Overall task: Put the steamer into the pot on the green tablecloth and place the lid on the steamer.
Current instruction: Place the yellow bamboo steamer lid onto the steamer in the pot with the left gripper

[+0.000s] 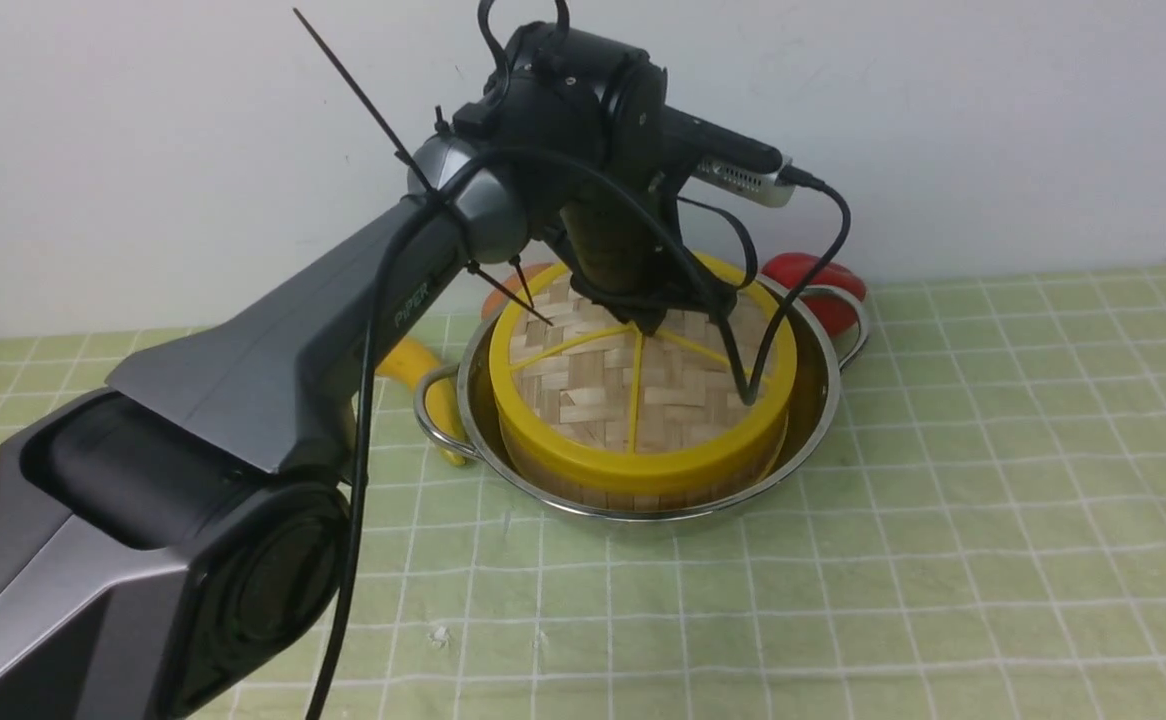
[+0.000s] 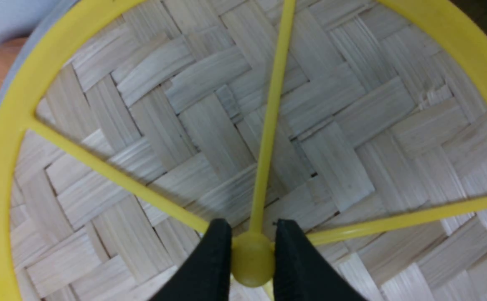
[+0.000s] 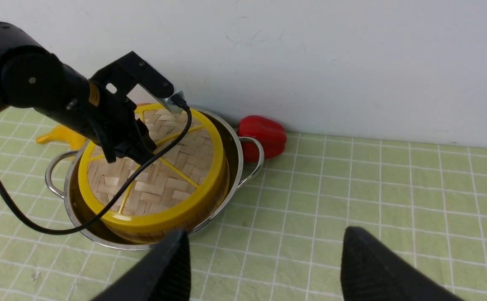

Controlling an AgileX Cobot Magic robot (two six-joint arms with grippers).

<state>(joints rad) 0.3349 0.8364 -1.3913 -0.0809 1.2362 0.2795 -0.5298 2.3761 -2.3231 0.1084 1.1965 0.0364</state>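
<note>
The lid [image 1: 640,385] hides the inside of the steamer [image 1: 633,497] — the left arm [image 1: 273,370] covers parts of a yellow thing [image 1: 408,360] and an orange thing [image 1: 498,295].

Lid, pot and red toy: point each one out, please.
lid [image 1: 583,400], front view, woven top.
pot [image 1: 816,400], front view, inner right wall.
red toy [image 3: 264,131], right wrist view, upper surface.

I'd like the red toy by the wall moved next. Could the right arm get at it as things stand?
Probably yes: the right gripper is open and empty, and only bare green tablecloth lies between it and the red toy. The pot, its handle close beside, may crowd the grasp.
</note>
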